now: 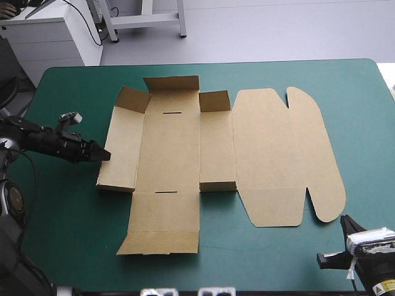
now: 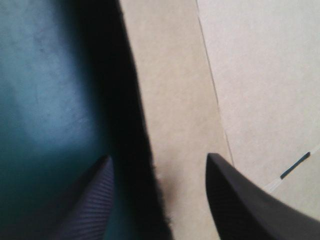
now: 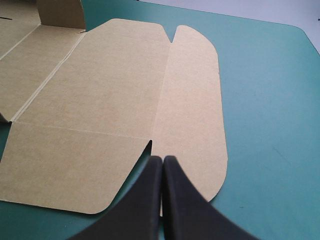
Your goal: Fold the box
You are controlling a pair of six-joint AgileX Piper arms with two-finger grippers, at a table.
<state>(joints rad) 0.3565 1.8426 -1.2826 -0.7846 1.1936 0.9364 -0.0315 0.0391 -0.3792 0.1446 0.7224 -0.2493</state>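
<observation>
- Lying spread on the cover point(image 1: 74, 234), the box point(image 1: 185, 148) occupies the table's middle, with nearly all of it flat.
- Three short flaps point(image 1: 173, 83) along its far edge stand partly raised. The end strip of the near flap lifts slightly.
- The lid point(image 1: 290, 154), with rounded lobes, lies flat on the box's right side.
- Left gripper point(image 1: 103, 155): the tip is at the box's left edge, about midway along it. Its fingers point(image 2: 240, 200) are released and stand apart, one over the cover and one over the board, with the edge between them.
- The left wrist view is blurred. It shows only the green cover, a strip of board, one slit point(image 2: 295, 166) and a dark shadow band along the edge. Contact between fingers and board cannot be confirmed. The edge appears slightly lifted off the cover.
- Right gripper point(image 1: 345, 223): it sits toward the table's near right corner, just beside the lid's near lobe. Its fingers point(image 3: 145, 200) are clenched into one pointed arch and grasp nothing.
- In the high view the right arm is cut off; only the tip and wrist show.
- In the right wrist view the arch points at the notch point(image 3: 149, 145) in the lid's near edge and hides part of that edge. The box's left half falls outside this view.
</observation>
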